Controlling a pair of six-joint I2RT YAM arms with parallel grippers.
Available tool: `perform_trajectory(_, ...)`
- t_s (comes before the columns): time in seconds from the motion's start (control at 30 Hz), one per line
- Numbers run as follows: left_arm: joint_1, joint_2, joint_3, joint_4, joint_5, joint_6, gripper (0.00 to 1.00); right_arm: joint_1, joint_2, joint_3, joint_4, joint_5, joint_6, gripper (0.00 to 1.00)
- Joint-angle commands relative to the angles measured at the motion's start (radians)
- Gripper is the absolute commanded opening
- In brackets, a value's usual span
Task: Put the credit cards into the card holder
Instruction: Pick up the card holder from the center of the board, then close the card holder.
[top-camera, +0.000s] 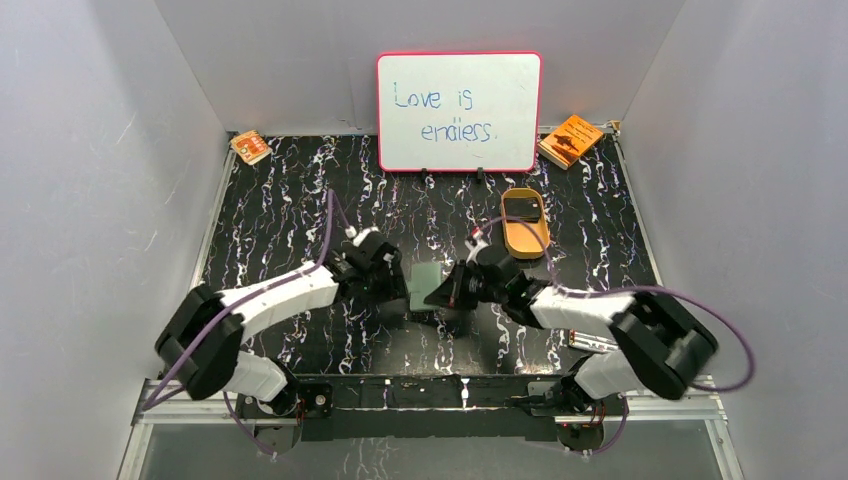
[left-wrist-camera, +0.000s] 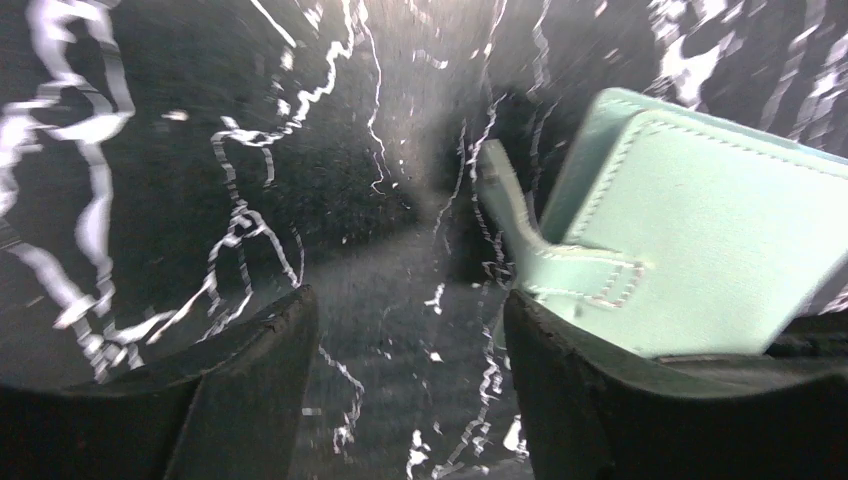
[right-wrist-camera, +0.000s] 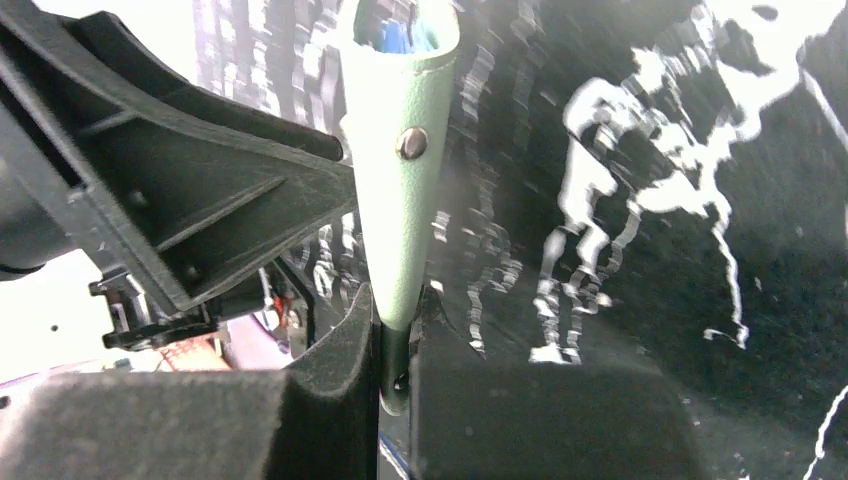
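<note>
The grey-green card holder (top-camera: 427, 284) sits at the table's middle, between my two grippers. My right gripper (right-wrist-camera: 395, 330) is shut on the holder's (right-wrist-camera: 400, 200) lower edge, which stands edge-on between the pads; something blue shows in its open top. My left gripper (left-wrist-camera: 410, 330) is open just left of the holder (left-wrist-camera: 690, 230), with the holder's edge at its right finger. A dark credit card (top-camera: 521, 208) lies in the tan oval tray (top-camera: 527, 238) behind my right arm. From above, the left gripper (top-camera: 393, 284) and right gripper (top-camera: 450, 290) flank the holder.
A whiteboard (top-camera: 458, 110) stands at the back centre. Orange booklets lie at the back left (top-camera: 250, 147) and back right (top-camera: 570, 140). White walls close in both sides. The table is black with white streaks.
</note>
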Motion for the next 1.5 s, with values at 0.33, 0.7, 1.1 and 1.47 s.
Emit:
perform_trajectory(0.33,0.015,-0.547,0.386,-0.200,-0.517,0.208,0.91,0.102,-0.209,0.824,-0.982,0.778,-1.012,0.00)
perform_trajectory(0.7,0.016,-0.550,0.453,0.079,-0.255,0.206,0.93,0.257,-0.308,0.418,0.418,1.166,-2.420,0.00)
perform_trajectory(1.1,0.015,-0.476,0.458,0.146,-0.128,-0.123,0.93,0.259,-0.374,0.245,0.702,0.854,-2.732,0.00)
perform_trajectory(1.47,0.016,-0.402,0.443,0.381,0.030,-0.053,0.93,0.260,-0.282,0.305,0.692,0.818,-2.703,0.00)
